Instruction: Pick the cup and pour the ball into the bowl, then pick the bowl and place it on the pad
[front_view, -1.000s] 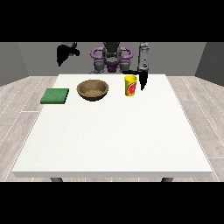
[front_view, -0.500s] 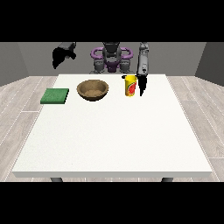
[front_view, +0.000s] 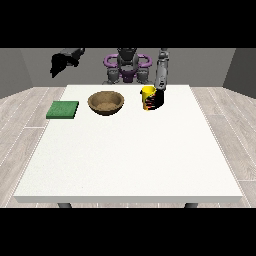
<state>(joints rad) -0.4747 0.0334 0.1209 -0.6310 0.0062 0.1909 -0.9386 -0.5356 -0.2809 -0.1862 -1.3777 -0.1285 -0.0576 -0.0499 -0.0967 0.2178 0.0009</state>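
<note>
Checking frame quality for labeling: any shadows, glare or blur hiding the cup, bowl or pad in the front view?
Front view: lighting is flat and even, no glare on the white table. The wooden bowl and green pad show unobstructed. The yellow cup is partly covered by the black hand at the view's right. The ball cannot be seen.
</note>
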